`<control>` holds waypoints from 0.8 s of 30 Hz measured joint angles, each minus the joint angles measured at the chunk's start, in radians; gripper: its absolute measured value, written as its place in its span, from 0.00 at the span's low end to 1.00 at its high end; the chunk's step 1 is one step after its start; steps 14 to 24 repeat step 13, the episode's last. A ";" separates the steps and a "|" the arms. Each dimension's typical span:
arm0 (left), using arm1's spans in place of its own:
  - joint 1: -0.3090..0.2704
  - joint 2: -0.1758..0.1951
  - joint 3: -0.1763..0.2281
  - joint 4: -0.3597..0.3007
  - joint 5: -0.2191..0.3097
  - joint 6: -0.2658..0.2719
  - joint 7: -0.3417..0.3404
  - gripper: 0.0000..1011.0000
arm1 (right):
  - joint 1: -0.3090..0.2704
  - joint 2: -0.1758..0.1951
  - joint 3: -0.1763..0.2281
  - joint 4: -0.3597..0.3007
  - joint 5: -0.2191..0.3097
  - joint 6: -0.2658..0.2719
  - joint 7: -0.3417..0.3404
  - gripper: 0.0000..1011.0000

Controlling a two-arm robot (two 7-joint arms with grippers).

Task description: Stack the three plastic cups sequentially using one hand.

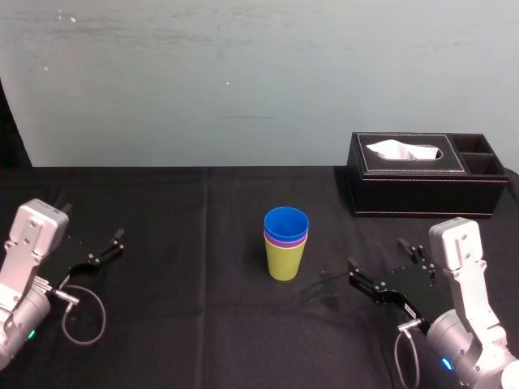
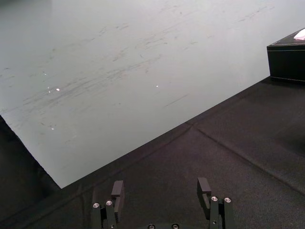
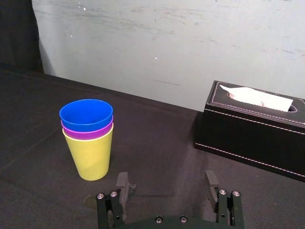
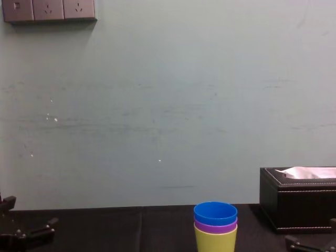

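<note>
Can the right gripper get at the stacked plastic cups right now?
Probably yes: the open right gripper faces the blue, purple and yellow-green tapered plastic cups, with only black tablecloth between them.

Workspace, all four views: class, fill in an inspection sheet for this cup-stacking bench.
Surface: table under creased black cloth.
Job's things: blue cup nested in purple cup, which sits in yellow-green cup; the stack stands upright mid-table.
Clutter: black tissue box, far right.
Grippers: left gripper open, near the left edge; right gripper open, right of the stack; both empty.
Cables: left cable loop; right cable loop.
Surroundings: pale scuffed wall; wall sockets.
</note>
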 joint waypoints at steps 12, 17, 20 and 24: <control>0.000 0.000 0.000 0.000 0.000 0.000 0.000 0.99 | 0.000 0.000 0.000 0.000 0.000 0.000 0.000 0.99; 0.000 0.000 0.000 0.000 0.000 0.000 0.000 0.99 | 0.000 0.000 0.000 0.000 0.000 0.000 0.000 0.99; 0.000 0.000 0.000 0.000 0.000 0.000 0.000 0.99 | 0.000 0.000 0.000 0.000 0.000 0.000 0.000 0.99; 0.000 0.000 0.000 0.000 0.000 0.000 0.000 0.99 | 0.000 0.000 0.000 0.000 0.000 0.000 0.000 0.99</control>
